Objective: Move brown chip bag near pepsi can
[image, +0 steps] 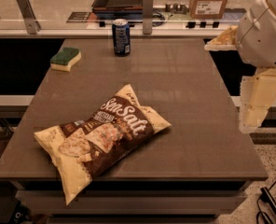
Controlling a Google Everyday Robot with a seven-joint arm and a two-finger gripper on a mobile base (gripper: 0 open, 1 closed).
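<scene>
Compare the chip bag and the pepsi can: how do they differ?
Size: the bag is far bigger than the can. Pose: the bag lies flat, the can stands upright. Place: the bag is near the front edge, the can at the far edge. Both rest on the table, untouched; the gripper hangs beyond the table's right edge.
</scene>
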